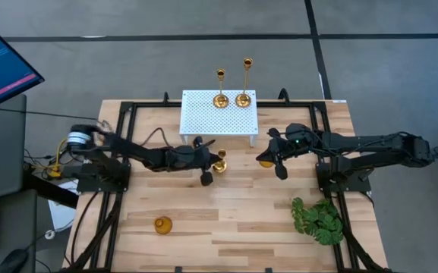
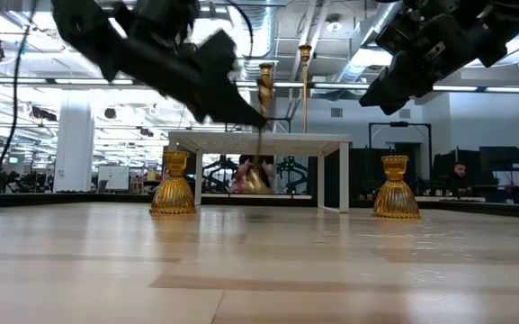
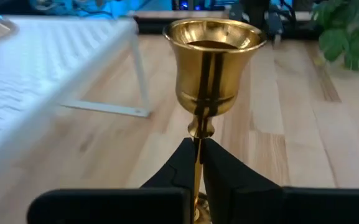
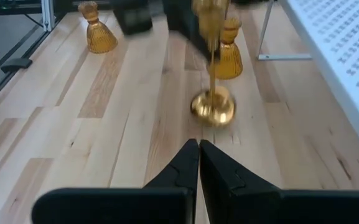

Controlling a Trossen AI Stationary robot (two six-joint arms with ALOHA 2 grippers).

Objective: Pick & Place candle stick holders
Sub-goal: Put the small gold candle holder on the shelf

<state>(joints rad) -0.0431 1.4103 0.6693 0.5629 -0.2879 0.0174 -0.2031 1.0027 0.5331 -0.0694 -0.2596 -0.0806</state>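
Fingers (image 3: 229, 180) of the left claw (image 3: 199, 163) pinch the thin stem of a brass stick (image 3: 213, 68), holding it upright just in front of the white stand (image 1: 219, 114). Its round base (image 4: 213, 107) sits at or just above the counter (image 1: 226, 220); contact is unclear. A squat holder (image 4: 227, 57) stands to the left of the stick. The right claw (image 4: 198, 163), fingers pressed together and empty, hangs off the stand's right front corner beside another squat holder (image 1: 265, 161). Two taller sticks (image 1: 243, 82) stand on the stand's far edge. A third squat holder (image 1: 162, 224) sits well in front of the stand, to its left.
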